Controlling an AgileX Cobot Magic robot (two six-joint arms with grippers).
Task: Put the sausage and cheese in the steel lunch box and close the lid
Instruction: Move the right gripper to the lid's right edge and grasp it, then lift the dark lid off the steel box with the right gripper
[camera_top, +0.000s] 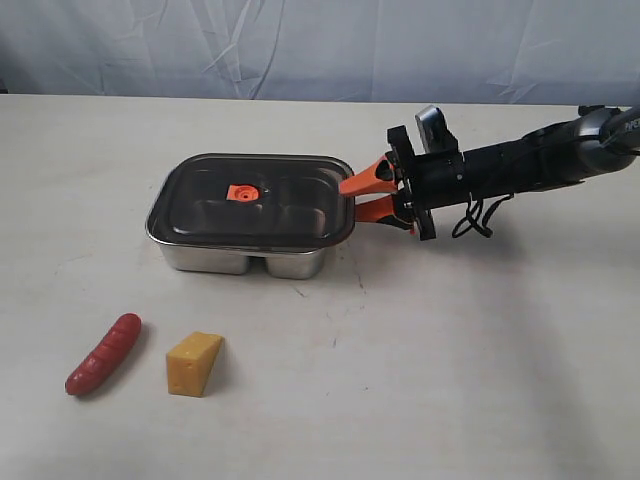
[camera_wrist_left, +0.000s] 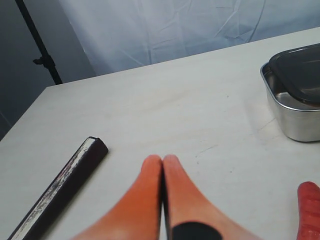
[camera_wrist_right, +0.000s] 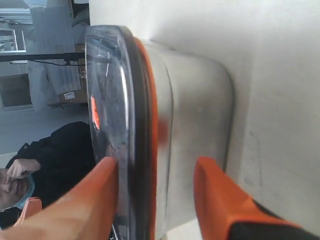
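- The sausage (camera_top: 104, 353) and the cheese (camera_top: 194, 363) lay nearest the exterior camera. They sat side by side on the bare table (camera_top: 450, 380), just apart from each other, the sausage to the left. Both were outside the lunch box (camera_top: 240, 261) and well in front of it.
- The lunch box stood farther back near the middle of the table, with the lid (camera_top: 290, 200) lying on top of it. The orange valve (camera_top: 241, 192) faced up, and the box's divider showed through the dark plastic.
- The right gripper (camera_top: 348, 198) reached in from the right to the box's right end, its orange fingers one above the other at the lid's edge.
- The right wrist view showed most closely how they stood. The jaws were parted, with the lid's rim, its orange seal (camera_wrist_right: 150, 100) and the steel wall between them. One finger (camera_wrist_right: 95, 200) lay against the lid's top face. The other (camera_wrist_right: 220, 200) stood clear of the wall, with a gap showing.
- That view also caught a person in dark clothes (camera_wrist_right: 30, 170) behind the box, whom no other view showed.
- The left gripper (camera_wrist_left: 162, 160) was missing from the exterior view. Its own wrist view showed the two fingers pressed together with nothing between them, above bare table.
- The left wrist view alone showed a dark flat bar (camera_wrist_left: 60, 190) lying on the table, with the box to one side and a red sausage tip at the picture's edge.
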